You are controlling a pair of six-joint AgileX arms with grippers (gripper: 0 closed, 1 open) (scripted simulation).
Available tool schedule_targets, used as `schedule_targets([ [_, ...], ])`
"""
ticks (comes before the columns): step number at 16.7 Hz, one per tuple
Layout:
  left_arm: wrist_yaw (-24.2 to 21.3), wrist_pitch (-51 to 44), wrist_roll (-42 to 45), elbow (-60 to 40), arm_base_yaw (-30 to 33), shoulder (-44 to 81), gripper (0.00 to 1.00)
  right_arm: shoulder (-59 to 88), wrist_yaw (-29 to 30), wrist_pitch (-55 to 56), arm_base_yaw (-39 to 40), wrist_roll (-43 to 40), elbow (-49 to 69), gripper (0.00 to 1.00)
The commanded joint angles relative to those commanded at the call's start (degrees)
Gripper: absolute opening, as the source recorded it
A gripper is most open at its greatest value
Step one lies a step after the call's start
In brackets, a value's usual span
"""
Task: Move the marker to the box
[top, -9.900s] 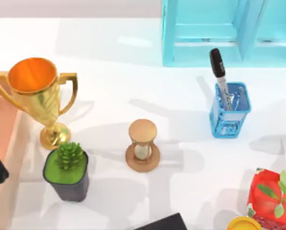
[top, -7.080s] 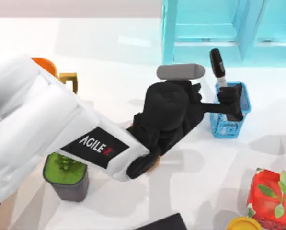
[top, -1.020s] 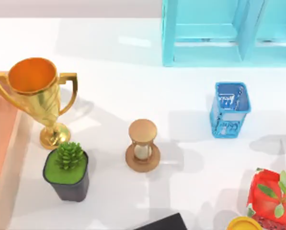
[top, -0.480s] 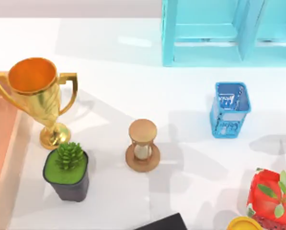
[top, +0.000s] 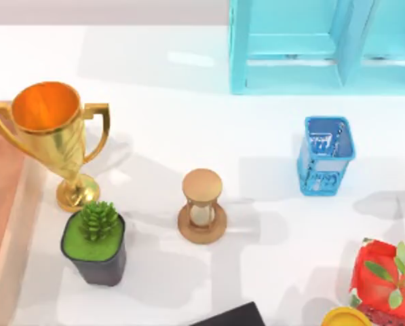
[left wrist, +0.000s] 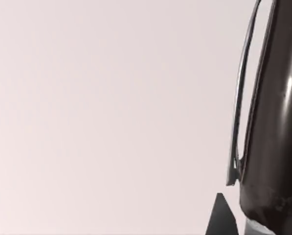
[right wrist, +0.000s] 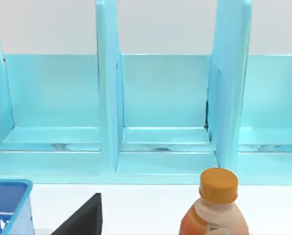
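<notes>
well, at the left edge of the tabletop (top: 188, 122) sits the box (top: 0, 224), pink inside with a pale rim. only a part of it shows from above. just beside it stands a gold trophy (top: 53, 136). a little green plant in a dark pot (top: 93, 243) is near the trophy's foot, closer to the lower edge of the tabletop. they are apart.

in the middle of the tabletop a wooden hourglass (top: 202, 207) stands upright. a flat black thing (top: 230, 316) pokes in at the lower edge.

more to the right is a small blue mesh cup (top: 325, 155). behind it, at the far edge near the right corner, is a big light blue shelf (top: 324, 44). in the lower right corner sits a red container with green leaves (top: 385, 280), and a yellow round thing (top: 344, 318) is just beside it.

the marker (left wrist: 275, 122) shows in my left wrist view, very close. i see its shiny black cap with a clip and a bit of pale barrel. it is right beside the dark tip of my left gripper (left wrist: 223, 218). behind it is a plain pale surface. i cannot tell if this gripper is clamped on the marker or not, and i cannot tell if the marker is in the box.

my right gripper (right wrist: 82, 220) faces the blue shelf, near a bottle with an orange cap (right wrist: 216, 205). i cannot tell if it is apart or together.
</notes>
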State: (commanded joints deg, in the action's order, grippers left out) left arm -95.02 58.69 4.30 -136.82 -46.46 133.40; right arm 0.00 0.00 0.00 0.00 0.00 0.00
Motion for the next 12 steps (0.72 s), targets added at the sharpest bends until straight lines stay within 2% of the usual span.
schedule_targets([
  [4, 5.04, -28.73, 24.82, 7.0, 0.71, -1.3, 0.0, 0.0, 0.0, 0.0, 0.0, 0.0, 0.0, 1.0],
  [12, 16.59, -94.5, 77.25, 26.96, 3.89, -7.35, 0.0, 0.0, 0.0, 0.0, 0.0, 0.0, 0.0, 1.0],
])
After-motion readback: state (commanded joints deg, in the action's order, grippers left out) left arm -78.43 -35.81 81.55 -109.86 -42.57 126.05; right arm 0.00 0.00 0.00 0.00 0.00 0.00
